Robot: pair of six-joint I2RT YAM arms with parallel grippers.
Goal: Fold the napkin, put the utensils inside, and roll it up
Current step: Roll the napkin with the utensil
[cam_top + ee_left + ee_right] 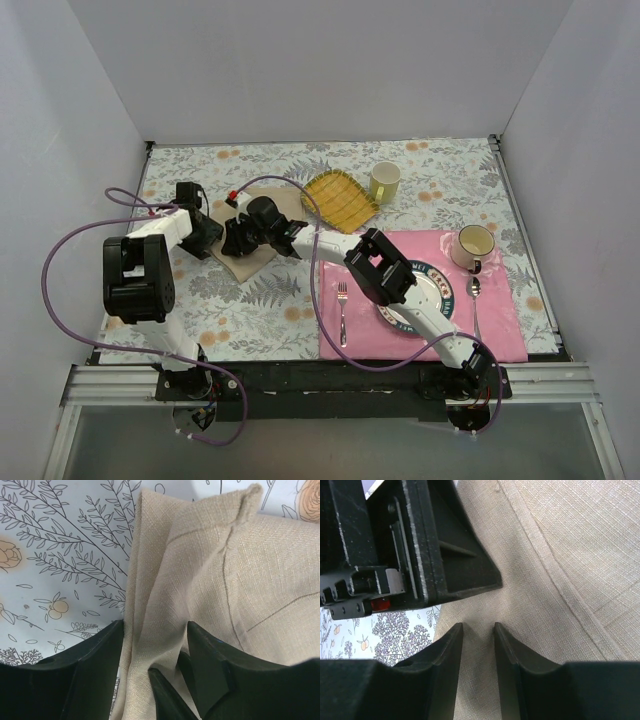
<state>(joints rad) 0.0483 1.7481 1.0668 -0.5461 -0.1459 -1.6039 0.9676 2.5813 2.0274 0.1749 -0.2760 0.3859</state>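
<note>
Napkin point(245, 265) being touched by both claws, left of centre in the top view.

At lower right, the pink placemat point(500, 325) is being occupied by the plate point(437, 290), with the fork point(342, 305) lying at its left and a spoon point(474, 298) at its right, both well apart from the napkin. A raised fold of the napkin is being straddled by the left gripper point(155, 625). Flat cloth is being straddled by the right gripper point(478, 625), whose fingers are narrowly parted. Whether it is pinching cannot be told.
</note>
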